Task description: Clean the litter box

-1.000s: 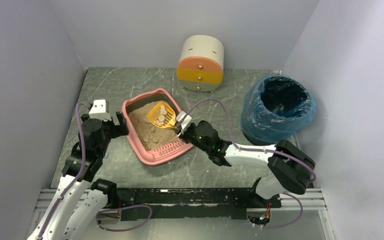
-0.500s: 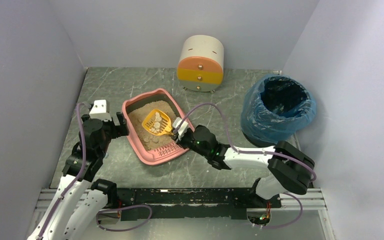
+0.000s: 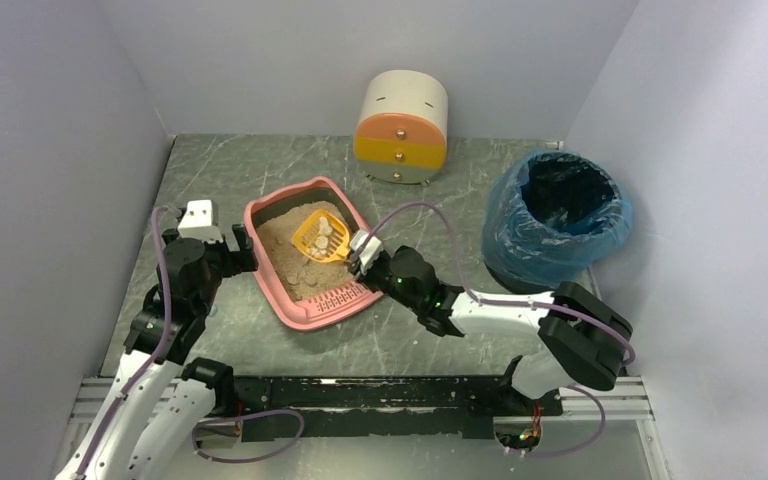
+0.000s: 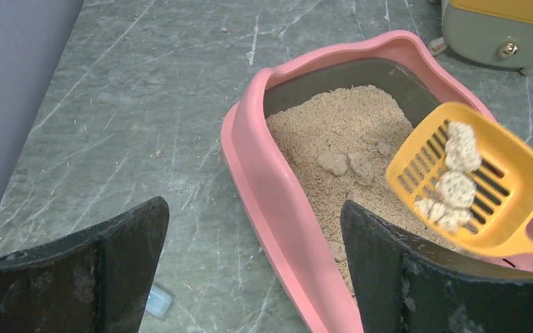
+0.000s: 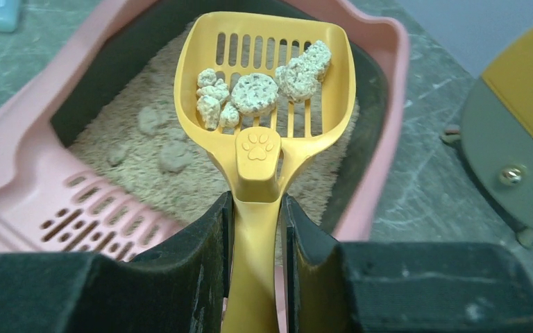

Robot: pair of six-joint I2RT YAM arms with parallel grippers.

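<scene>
The pink litter box [image 3: 345,297] sits mid-table with beige litter in it. My right gripper [image 3: 360,250] is shut on the handle of a yellow slotted scoop [image 3: 322,233], held above the litter with several pale clumps in its bowl. In the right wrist view the scoop [image 5: 264,69] carries the clumps [image 5: 257,90] over the box [image 5: 14,166], with the gripper [image 5: 257,208] clamped on the handle. My left gripper [image 3: 245,245] is open and hangs above the table just left of the box. The scoop [image 4: 472,180] also shows in the left wrist view. A few flat clumps lie in the litter.
A round bin with a blue liner [image 3: 558,215] stands at the right. A cream-and-orange round drawer unit [image 3: 401,127] stands at the back, close behind the box. A small pale blue object [image 4: 156,302] lies on the table left of the box. Walls enclose three sides.
The scoop dipped toward the near-left over the litter half a second ago and has come back up and to the far right. The left arm has not moved.
</scene>
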